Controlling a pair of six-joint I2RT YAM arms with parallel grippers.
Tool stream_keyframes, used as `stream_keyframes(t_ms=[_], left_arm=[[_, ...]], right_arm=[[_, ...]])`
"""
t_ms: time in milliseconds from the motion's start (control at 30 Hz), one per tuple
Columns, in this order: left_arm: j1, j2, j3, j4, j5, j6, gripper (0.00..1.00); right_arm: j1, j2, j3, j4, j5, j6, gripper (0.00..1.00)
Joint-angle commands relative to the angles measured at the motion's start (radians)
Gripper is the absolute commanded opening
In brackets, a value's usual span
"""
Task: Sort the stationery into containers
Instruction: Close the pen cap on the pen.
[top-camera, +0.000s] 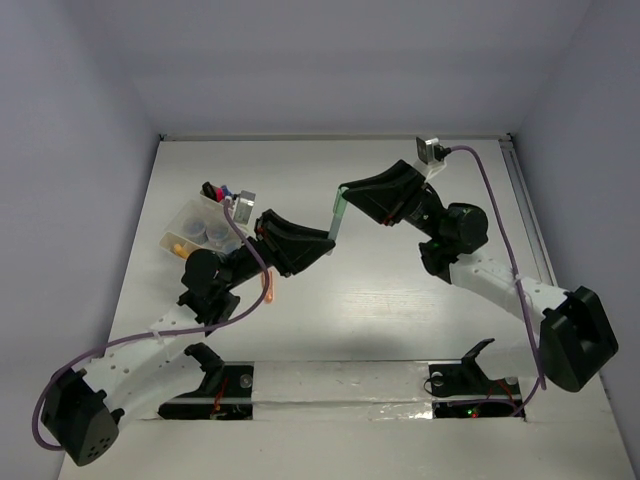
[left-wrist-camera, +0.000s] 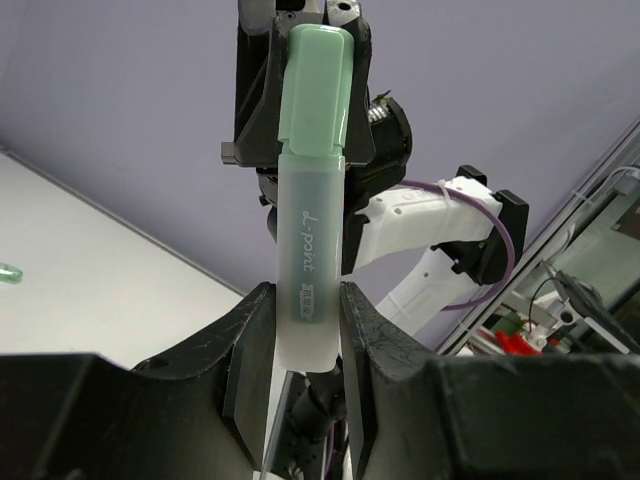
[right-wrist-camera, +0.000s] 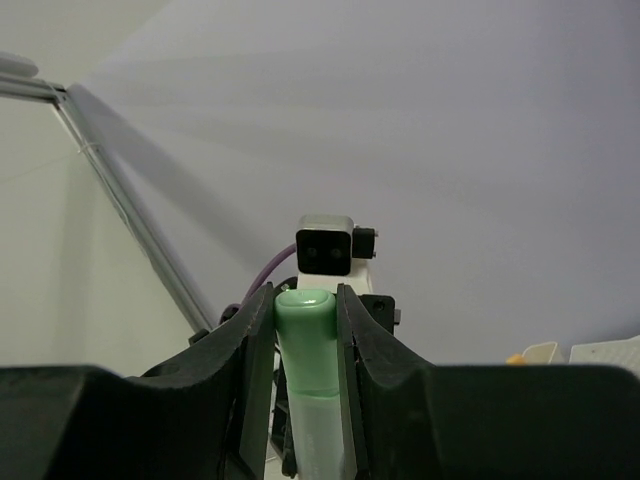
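Top external view: the big white surface (top-camera: 400, 300) has two arms above it. The left arm (top-camera: 215, 270) and the right arm (top-camera: 500, 285) reach toward each other near the middle. The white bins (top-camera: 178, 232) sit at the far left, and two little round jars (top-camera: 213, 232) sit in them. Between the arms, up off the surface, is the pale green highlighter (top-camera: 338, 213). The left claw (left-wrist-camera: 305, 300) pinches its white body. The right claw (right-wrist-camera: 307, 320) pinches its green cap.
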Motion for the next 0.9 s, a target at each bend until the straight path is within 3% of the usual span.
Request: stream_keyframes(t_ms=[0,300,500,867], left_arm=[[0.003,-0.024,0.116,0.105,-0.071,0.073,0.00],[0.003,-0.038,0.151,0.069,-0.079,0.111,0.00],[0.003,-0.071,0.179,0.043,-0.079,0.106,0.00],[0.003,-0.082,0.329,-0.067,-0.080,0.168,0.00]], right_arm=[[0.017,-0.025,0.003,-0.112,-0.151,0.012,0.03],[0.066,-0.100,0.042,-0.488,-0.161,-0.147,0.02],[0.086,-0.117,-0.009,-0.615,-0.116,-0.268,0.00],[0.186,-0.091,-0.167,-0.573,-0.096,-0.347,0.00]])
